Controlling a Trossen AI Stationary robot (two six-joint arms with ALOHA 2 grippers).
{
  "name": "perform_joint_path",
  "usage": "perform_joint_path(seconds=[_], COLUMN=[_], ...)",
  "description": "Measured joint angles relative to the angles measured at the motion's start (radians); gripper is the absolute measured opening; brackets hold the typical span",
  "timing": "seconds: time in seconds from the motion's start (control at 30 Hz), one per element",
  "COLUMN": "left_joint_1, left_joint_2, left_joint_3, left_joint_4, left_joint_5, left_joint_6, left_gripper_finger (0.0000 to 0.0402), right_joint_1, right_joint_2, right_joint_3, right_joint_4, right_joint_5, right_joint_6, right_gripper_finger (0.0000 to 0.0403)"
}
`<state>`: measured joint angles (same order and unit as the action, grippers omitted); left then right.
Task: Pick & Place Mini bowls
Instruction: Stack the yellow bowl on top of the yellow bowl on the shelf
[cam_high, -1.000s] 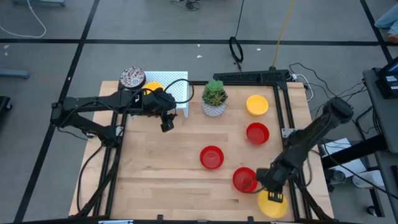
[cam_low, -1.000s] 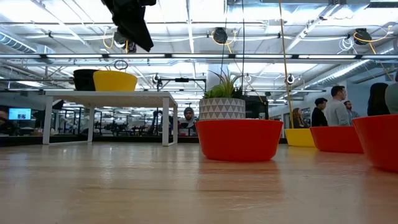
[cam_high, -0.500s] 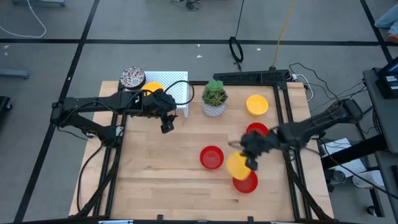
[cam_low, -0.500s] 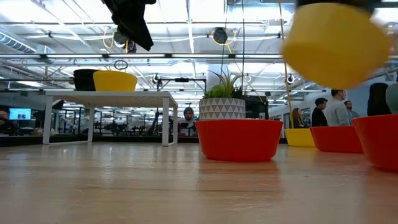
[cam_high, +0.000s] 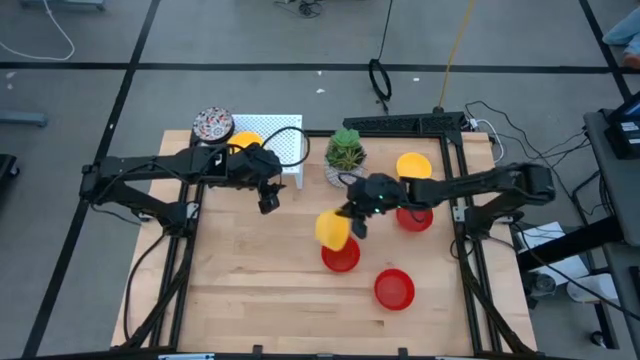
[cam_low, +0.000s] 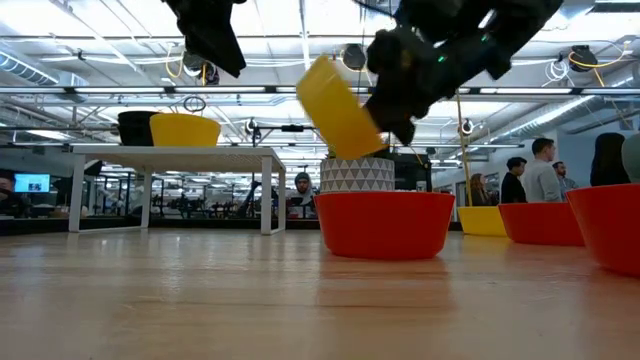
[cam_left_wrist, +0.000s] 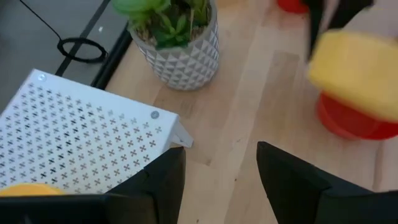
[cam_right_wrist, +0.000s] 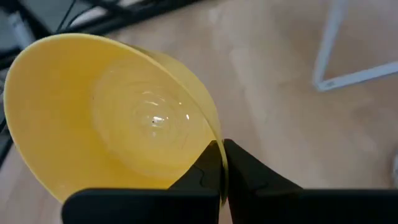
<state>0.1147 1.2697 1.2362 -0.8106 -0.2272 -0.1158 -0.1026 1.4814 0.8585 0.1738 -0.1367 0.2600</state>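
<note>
Over the wooden table, right fingers pinch a yellow bowl's rim; left fingers gape empty.

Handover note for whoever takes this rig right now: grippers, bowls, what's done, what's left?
Right gripper: shut on the rim of a yellow bowl, carried tilted in the air above the table.
Left gripper: open, empty, hovering by the white perforated stand.
On the stand: one yellow bowl and a patterned bowl.
Loose on the table: three red bowls, one yellow bowl near the plant pot.
Left: place the carried bowl, then the loose ones.
</note>
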Motion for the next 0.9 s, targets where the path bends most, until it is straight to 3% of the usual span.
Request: perform_joint_path(seconds=[0.13,0.37,0.9], left_joint_1=[-0.006,-0.018,-0.019], left_joint_2=[-0.004,-0.008,-0.009], left_joint_3=[0.0,0.0,0.0], left_joint_4=[-0.001,0.001,0.0], left_joint_5=[0.0,0.0,0.0], left_joint_6=[-0.003,-0.015,-0.013], left_gripper_finger=[0.0202,0.0202,0.0202], right_joint_1=[-0.062,-0.122,-0.119], right_joint_2=[0.083,0.213,0.265], right_joint_3=[0.001,0.009,0.036], right_joint_4=[0.126,0.163,0.052], right_joint_5=[0.006,0.008,0.021], right_joint_6=[0.087,0.299,0.33], right_gripper_finger=[0.0,0.0,0.0])
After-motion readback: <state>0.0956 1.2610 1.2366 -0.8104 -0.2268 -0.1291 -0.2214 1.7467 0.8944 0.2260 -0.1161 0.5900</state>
